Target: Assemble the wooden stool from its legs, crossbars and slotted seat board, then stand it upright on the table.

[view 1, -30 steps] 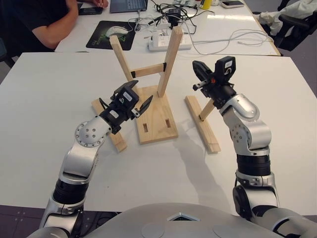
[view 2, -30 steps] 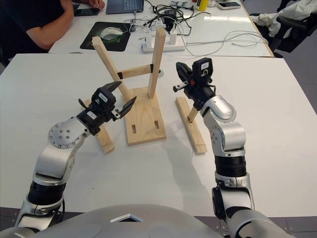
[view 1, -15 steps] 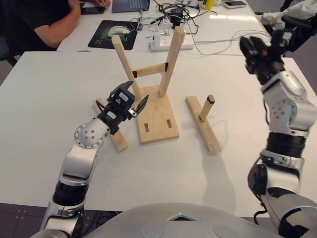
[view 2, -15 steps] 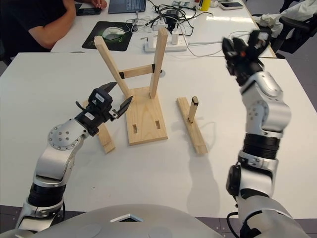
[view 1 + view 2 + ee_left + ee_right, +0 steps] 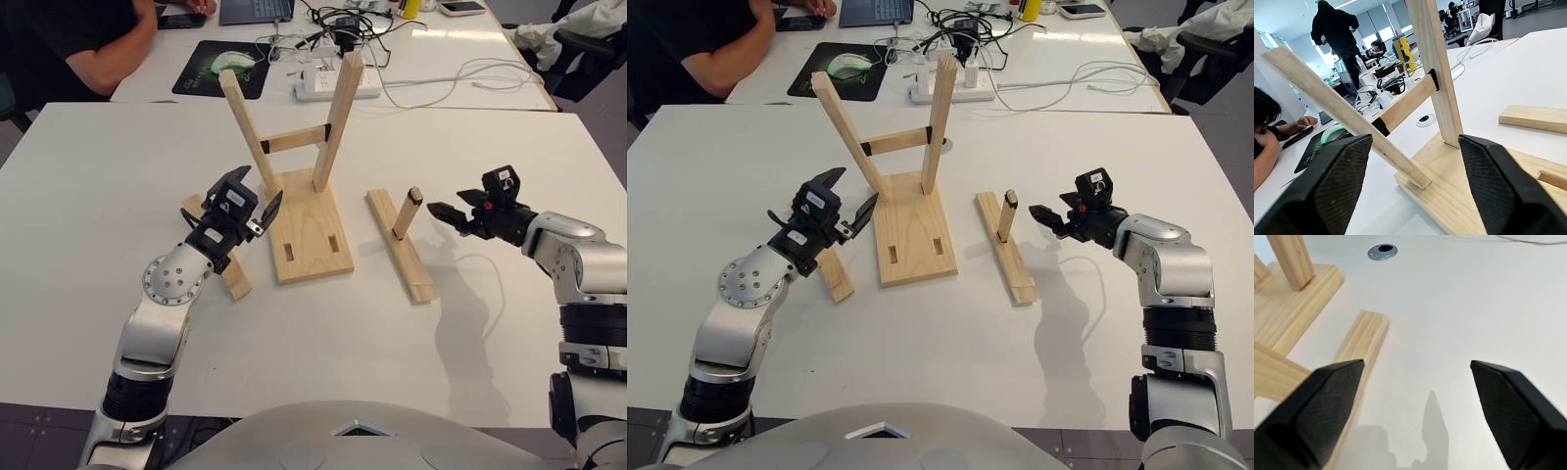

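The slotted seat board (image 5: 312, 235) lies flat mid-table. Two legs (image 5: 336, 117) rise from it, joined by a crossbar (image 5: 294, 140). To its right a loose leg (image 5: 400, 245) lies flat with a short crossbar (image 5: 408, 212) sticking up from it. Another loose leg (image 5: 233, 279) lies to the board's left. My left gripper (image 5: 255, 191) hovers open over that leg, facing the standing legs; its pads (image 5: 1327, 191) frame the crossbar (image 5: 1405, 103). My right gripper (image 5: 443, 208) is open and empty, low over the table right of the short crossbar, with the lying leg (image 5: 1359, 340) ahead of it.
A second table behind carries a power strip (image 5: 328, 83), tangled cables, a mouse pad (image 5: 220, 67) and a laptop. A person's arm rests at its left end. A cable grommet (image 5: 1383, 251) sits in the table beyond the seat board. Open white tabletop lies in front.
My right gripper left the short crossbar, swung up high, then came down to the right of the lying leg. My left gripper drew back a little to the left.
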Controlling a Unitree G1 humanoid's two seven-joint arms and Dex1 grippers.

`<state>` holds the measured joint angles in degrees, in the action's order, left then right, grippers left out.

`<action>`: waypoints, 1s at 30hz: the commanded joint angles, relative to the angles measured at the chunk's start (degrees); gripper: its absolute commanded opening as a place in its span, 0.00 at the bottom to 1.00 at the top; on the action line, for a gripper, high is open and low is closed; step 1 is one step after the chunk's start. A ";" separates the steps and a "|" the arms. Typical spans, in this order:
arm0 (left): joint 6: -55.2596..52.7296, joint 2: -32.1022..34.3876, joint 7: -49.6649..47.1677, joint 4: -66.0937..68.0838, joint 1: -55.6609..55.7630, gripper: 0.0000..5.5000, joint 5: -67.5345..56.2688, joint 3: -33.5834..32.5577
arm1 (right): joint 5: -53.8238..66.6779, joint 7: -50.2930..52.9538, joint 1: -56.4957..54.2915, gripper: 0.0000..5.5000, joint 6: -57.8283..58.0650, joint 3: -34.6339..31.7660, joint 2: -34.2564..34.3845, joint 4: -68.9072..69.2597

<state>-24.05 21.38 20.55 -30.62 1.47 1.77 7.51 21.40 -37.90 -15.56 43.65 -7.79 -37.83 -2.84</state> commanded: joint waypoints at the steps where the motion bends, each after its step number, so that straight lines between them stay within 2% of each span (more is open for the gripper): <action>1: -0.32 0.64 0.95 -0.46 -0.33 0.60 -0.42 -0.17 | 2.49 0.16 5.72 0.85 5.71 0.99 -0.39 11.35; 9: -0.99 0.89 1.71 -1.08 -0.63 0.60 -0.54 0.11 | 2.23 0.41 8.70 0.86 9.04 2.42 -1.55 16.98; 15: -1.64 1.16 1.97 -1.25 -0.40 0.60 -0.71 -0.06 | 0.00 2.73 9.93 0.86 9.81 9.64 0.46 22.84; 19: -1.68 1.36 2.77 -0.47 0.35 0.60 -1.00 0.36 | -4.45 8.45 9.98 0.86 12.07 13.91 1.78 23.65; 25: -1.77 1.54 3.42 -0.37 0.90 0.60 -1.01 0.14 | -7.98 16.38 10.78 0.86 14.53 11.50 5.46 21.14; 30: -0.75 1.90 2.75 0.29 1.44 0.60 0.48 -0.19 | -7.62 15.47 10.00 0.72 16.26 12.68 5.55 19.36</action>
<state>-25.20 22.45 23.70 -31.07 2.03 1.33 7.77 14.05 -21.99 -5.27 58.45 3.80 -32.13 17.85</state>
